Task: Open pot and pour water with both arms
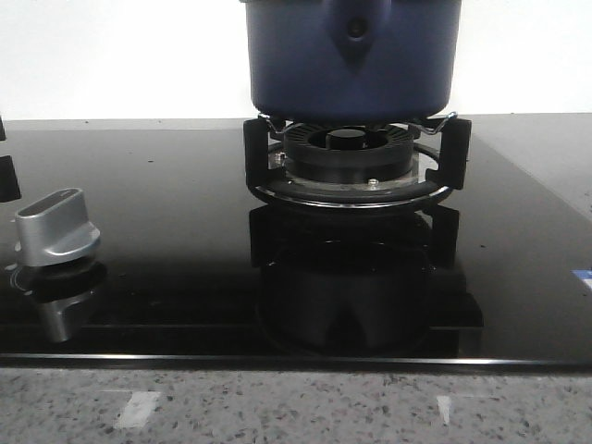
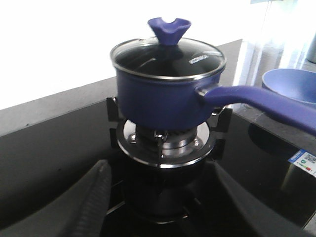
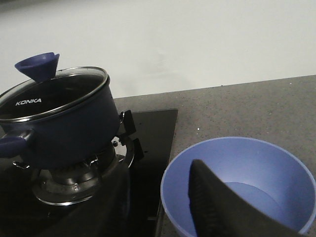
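Left wrist view: lidded pot (image 2: 165, 96) on burner (image 2: 168, 140); left fingers (image 2: 98, 197) spread, right's state unclear.

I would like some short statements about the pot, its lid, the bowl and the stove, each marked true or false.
1. The glass lid sits on the pot. True.
2. The pot stands on the burner grate. True.
3. The left tool is shut on the lid knob. False: its fingers are spread apart, short of the pot, touching nothing.
4. The blue bowl stands on the black glass of the stove. False: it stands on the grey counter beside the stove.
5. The pot has a long blue handle. True.
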`<action>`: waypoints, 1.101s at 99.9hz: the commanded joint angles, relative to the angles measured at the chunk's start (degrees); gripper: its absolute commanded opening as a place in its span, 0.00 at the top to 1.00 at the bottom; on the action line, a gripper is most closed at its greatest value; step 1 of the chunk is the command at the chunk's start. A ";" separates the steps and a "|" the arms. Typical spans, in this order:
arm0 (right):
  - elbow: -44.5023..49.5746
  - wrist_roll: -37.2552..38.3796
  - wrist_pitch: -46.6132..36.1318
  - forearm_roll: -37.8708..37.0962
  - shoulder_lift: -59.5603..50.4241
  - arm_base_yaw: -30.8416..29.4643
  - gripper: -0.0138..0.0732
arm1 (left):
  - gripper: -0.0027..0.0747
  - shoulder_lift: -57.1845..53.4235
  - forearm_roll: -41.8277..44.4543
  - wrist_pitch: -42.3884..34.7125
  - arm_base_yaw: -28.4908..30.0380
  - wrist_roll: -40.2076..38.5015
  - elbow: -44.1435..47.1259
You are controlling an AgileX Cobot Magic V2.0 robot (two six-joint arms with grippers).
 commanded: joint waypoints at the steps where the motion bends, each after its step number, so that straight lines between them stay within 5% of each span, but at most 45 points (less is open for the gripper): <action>1: -2.08 -0.72 -4.69 -0.09 1.39 0.10 0.54 | 0.49 3.97 -1.63 -4.33 -1.71 1.50 -4.68; 21: -2.08 -0.72 -4.56 -0.09 1.39 0.10 0.53 | 0.42 13.27 -4.01 -14.06 -7.55 3.96 -9.98; 48: -2.08 -0.72 -3.10 -0.09 1.39 0.10 0.37 | 0.42 24.56 -3.63 -17.08 -16.36 8.99 -18.03; 110: -2.10 -0.72 -3.92 -4.24 2.01 0.10 0.37 | 0.42 30.14 -3.99 -17.26 -17.18 9.11 -24.82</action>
